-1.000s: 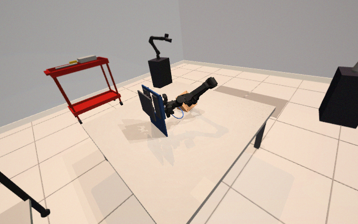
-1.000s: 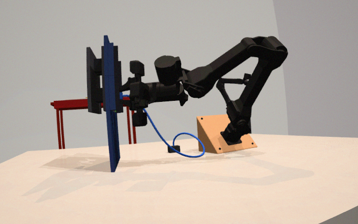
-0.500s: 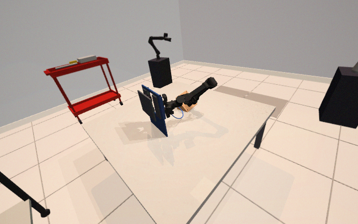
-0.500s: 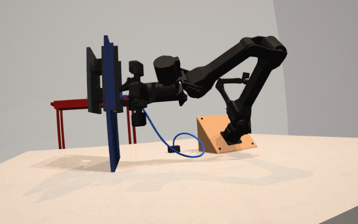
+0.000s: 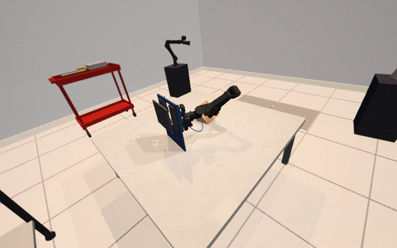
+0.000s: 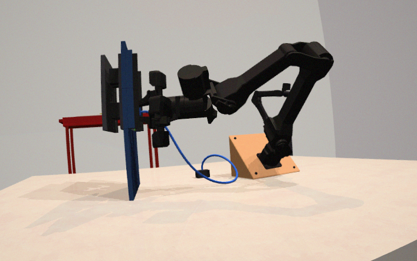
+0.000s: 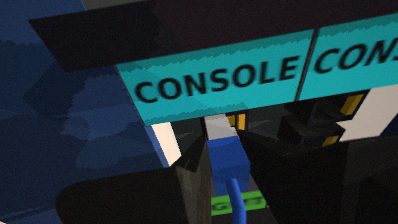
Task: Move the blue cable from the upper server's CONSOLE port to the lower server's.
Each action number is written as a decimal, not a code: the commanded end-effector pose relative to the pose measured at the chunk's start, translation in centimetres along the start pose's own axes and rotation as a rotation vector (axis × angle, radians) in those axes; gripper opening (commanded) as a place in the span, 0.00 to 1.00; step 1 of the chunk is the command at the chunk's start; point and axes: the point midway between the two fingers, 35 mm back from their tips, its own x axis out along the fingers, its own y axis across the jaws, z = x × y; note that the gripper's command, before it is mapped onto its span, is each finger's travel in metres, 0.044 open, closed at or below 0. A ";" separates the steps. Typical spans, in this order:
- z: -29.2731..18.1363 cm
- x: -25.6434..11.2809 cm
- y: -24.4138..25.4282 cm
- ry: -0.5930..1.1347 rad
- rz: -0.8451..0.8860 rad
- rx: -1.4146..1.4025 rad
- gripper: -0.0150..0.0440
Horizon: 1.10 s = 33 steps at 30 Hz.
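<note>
The blue plug [image 7: 229, 155] is between my gripper's fingers. My gripper [image 7: 220, 138] [image 6: 143, 111] is shut on it, close to the front of the upright blue panel [image 5: 178, 138] [image 6: 131, 165]. The plug's grey front part [image 7: 220, 126] reaches up to a dark port area under the cyan CONSOLE label [image 7: 217, 80]. The height on the panel looks like the lower server's, just above a green label [image 7: 255, 201]. How deep the plug sits is hidden. The blue cable [image 5: 198, 131] [image 6: 177, 147] [image 7: 238, 205] hangs from the plug and loops down.
A second cyan label [image 7: 350, 60] and dark ports with yellow parts stand just right of the plug. A dark ledge [image 7: 100, 42] juts above the labels. A small black block [image 6: 202, 173] at the cable's end and the orange arm mount [image 6: 247, 155] stand on the table.
</note>
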 end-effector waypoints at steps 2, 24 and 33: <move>0.2 0.1 -0.2 -0.004 -0.008 0.001 0.25; 0.3 0.5 -0.2 -0.004 -0.008 0.001 0.25; 0.4 0.6 -0.2 -0.003 -0.008 0.001 0.25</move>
